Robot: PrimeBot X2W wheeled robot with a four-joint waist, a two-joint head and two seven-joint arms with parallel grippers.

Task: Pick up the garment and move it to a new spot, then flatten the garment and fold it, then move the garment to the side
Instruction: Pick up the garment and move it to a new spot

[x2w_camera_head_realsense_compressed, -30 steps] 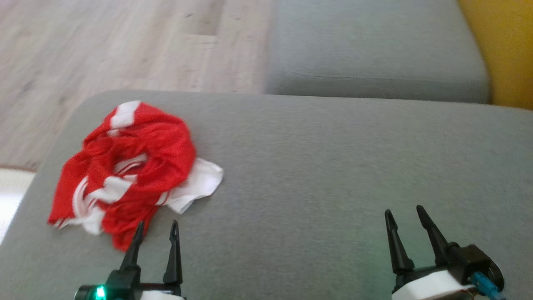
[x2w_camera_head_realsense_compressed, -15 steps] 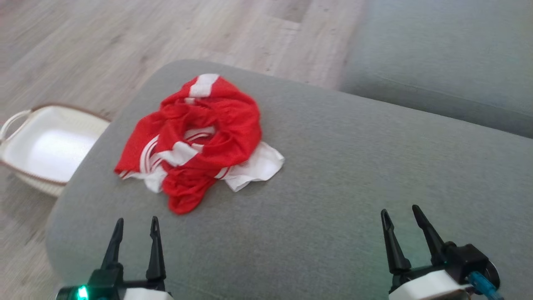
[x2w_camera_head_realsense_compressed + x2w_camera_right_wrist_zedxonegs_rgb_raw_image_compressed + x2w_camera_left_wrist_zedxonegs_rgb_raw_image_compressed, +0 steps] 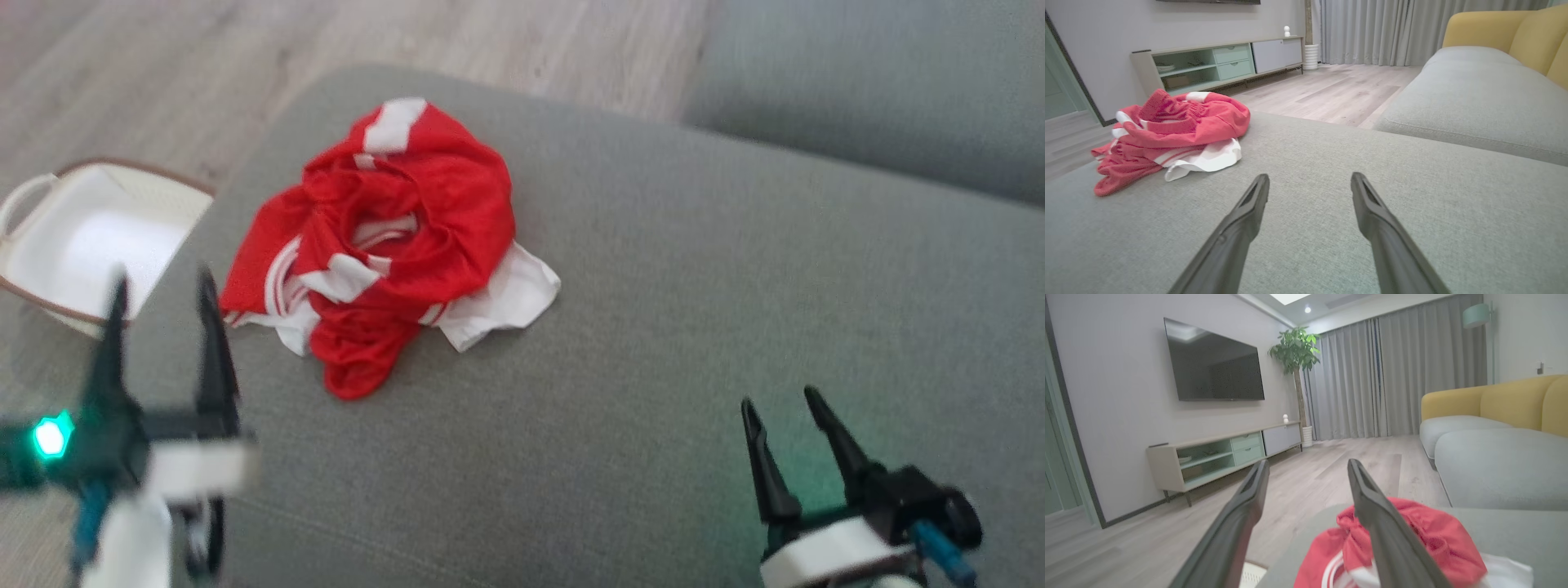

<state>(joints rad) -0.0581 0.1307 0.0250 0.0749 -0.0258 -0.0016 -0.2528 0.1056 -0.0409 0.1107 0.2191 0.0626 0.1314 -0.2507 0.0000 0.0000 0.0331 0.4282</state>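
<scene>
Grey sofa cushion (image 3: 653, 327) carries it all. Red/white garment (image 3: 392, 237) sits crumpled on its far-left part, long axis approx near-to-far. L gripper (image 3: 162, 279), jaws spread & empty, hovers just near-left of the heap, so garment lies fwd & right of it. R gripper (image 3: 780, 400), also spread & empty, is well apart at near right. L arm's closer, likely picks.
</scene>
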